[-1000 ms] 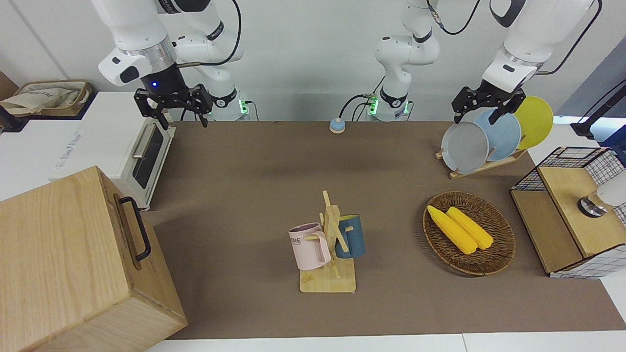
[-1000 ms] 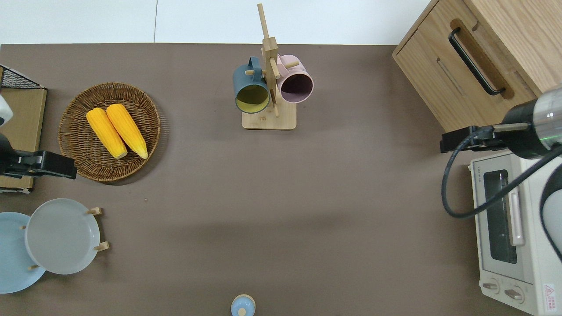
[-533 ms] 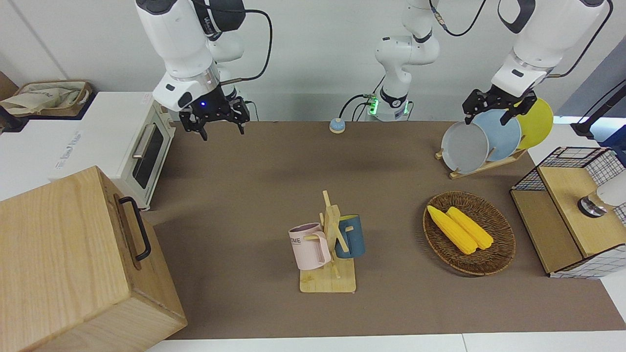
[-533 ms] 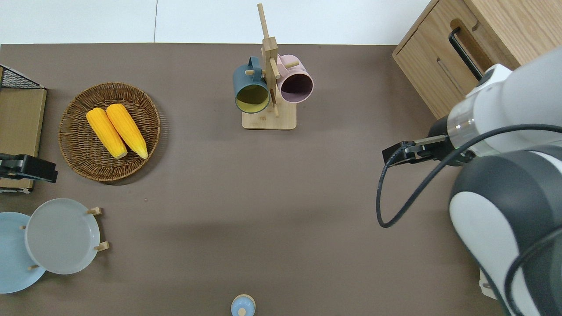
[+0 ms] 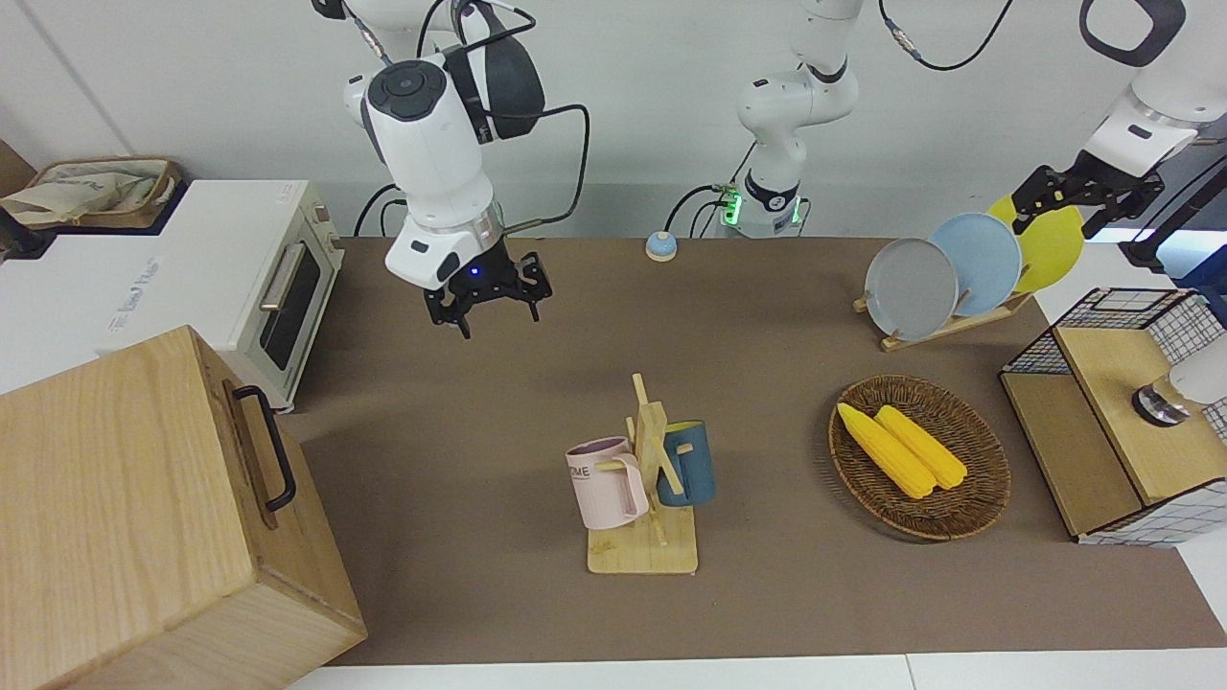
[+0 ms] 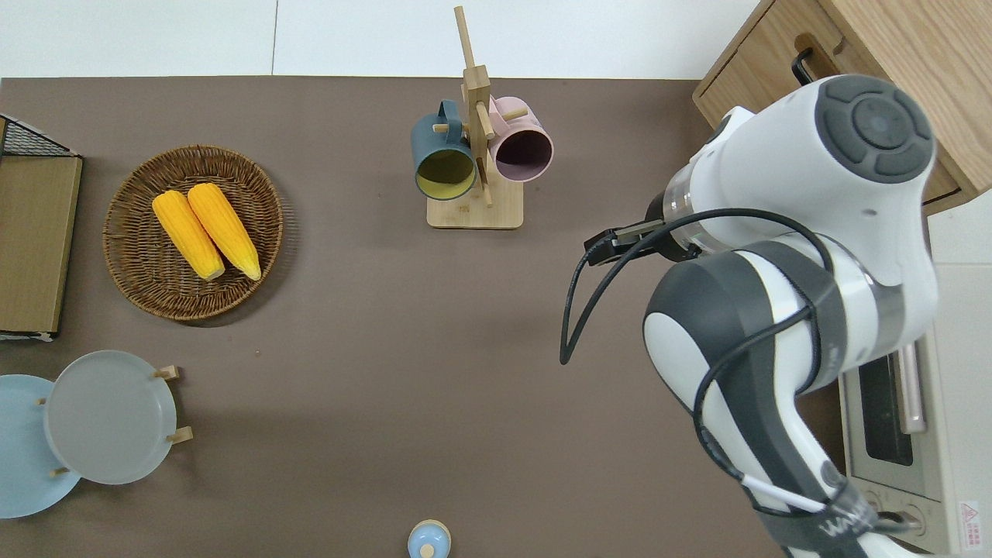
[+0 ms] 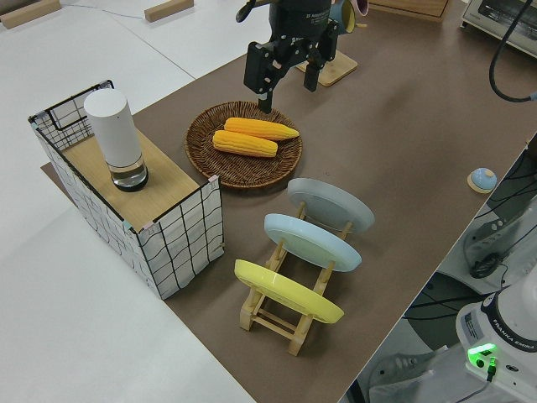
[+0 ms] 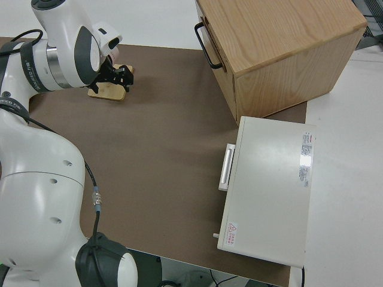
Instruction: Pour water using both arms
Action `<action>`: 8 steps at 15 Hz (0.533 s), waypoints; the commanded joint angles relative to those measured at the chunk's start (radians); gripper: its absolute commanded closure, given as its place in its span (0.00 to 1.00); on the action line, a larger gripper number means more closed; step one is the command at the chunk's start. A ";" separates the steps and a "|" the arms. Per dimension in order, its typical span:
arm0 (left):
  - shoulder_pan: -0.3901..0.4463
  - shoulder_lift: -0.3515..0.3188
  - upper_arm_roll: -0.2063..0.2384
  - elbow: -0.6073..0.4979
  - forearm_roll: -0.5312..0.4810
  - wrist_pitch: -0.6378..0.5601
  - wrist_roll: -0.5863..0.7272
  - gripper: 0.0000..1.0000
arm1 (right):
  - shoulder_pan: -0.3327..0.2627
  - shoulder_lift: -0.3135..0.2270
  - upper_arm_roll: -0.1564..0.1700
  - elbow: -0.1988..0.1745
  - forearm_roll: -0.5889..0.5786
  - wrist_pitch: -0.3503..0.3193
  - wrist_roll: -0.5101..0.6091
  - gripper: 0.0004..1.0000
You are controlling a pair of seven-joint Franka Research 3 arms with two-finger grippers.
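Note:
My right gripper is open and empty, up in the air over bare brown mat between the toaster oven and the mug stand; it also shows in the right side view. My left gripper is open and empty, high at the left arm's end of the table, and out of the overhead view; the left side view shows its fingers apart. A pink mug and a blue mug hang on a wooden mug stand. A white cylinder with a clear base stands on the wire crate.
A wicker basket holds two corn cobs. A plate rack holds grey, blue and yellow plates. A wire crate with wooden top, a toaster oven, a wooden box and a small blue bell stand around.
My right arm has swung from the toaster oven out over the mat toward the mug stand. My left gripper has moved toward its end of the table and left the overhead view.

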 commanded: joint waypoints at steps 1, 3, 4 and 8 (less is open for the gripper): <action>0.092 0.040 -0.009 0.013 0.007 0.071 0.130 0.00 | 0.037 0.077 -0.005 0.004 0.012 0.166 0.002 0.01; 0.122 0.056 -0.007 0.013 0.007 0.120 0.144 0.00 | 0.048 0.111 -0.005 0.011 0.005 0.249 -0.006 0.01; 0.147 0.063 -0.009 0.011 -0.005 0.145 0.145 0.00 | 0.049 0.128 -0.005 0.014 0.001 0.287 -0.035 0.01; 0.205 0.082 -0.010 0.009 -0.074 0.246 0.167 0.00 | 0.049 0.185 -0.005 0.042 -0.022 0.390 -0.197 0.01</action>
